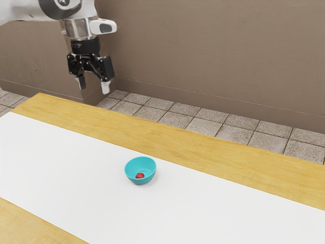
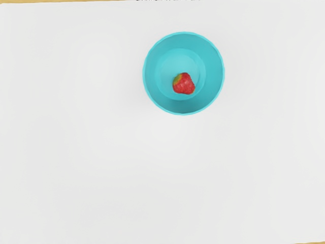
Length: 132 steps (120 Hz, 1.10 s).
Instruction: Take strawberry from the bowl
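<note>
The red strawberry [image 2: 185,85] sits low inside the round blue bowl [image 2: 216,73]. It has a yellowy-green bit at one end. The bowl is on the white mat [image 1: 76,173], near the mat's long edge on the side by the floor tiles [image 1: 203,126]. The mat lies on the wooden table [image 1: 203,145]. The gripper [image 1: 94,86] is up high, well apart from the bowl, its two fingers spread with nothing between them. Tiny pale marks on its black wrist part [image 1: 85,47] are too small to read.

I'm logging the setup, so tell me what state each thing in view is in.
Black two-finger pincer: open, empty, raised.
Round turquoise bowl: upright, uncovered.
Red strawberry with yellowish-green top: lying inside the bowl, ungripped.
White, smooth table covering: spread flat.
</note>
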Each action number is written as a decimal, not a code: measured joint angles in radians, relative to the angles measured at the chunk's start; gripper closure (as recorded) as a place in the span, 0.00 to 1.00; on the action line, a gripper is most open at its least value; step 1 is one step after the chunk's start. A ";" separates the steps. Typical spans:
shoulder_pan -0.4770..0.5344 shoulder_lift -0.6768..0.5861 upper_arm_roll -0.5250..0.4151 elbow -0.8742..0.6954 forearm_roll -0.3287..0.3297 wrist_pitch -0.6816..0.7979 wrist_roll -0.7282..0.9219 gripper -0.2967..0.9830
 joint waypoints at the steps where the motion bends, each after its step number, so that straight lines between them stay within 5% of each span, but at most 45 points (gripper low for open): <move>1: 0.002 -0.002 0.001 -0.006 0.001 0.005 0.000 0.23; 18: 0.012 0.040 0.005 -0.025 0.008 0.069 -0.007 0.23; 38: -0.107 0.379 0.059 0.284 -0.018 0.033 -0.055 0.23; 56: -0.218 0.346 0.168 0.021 -0.122 0.111 -0.151 0.27; 88: -0.330 0.413 0.325 -0.069 -0.237 0.253 -0.337 0.42; 132: -0.373 0.382 0.327 -0.213 -0.270 0.441 -0.618 0.57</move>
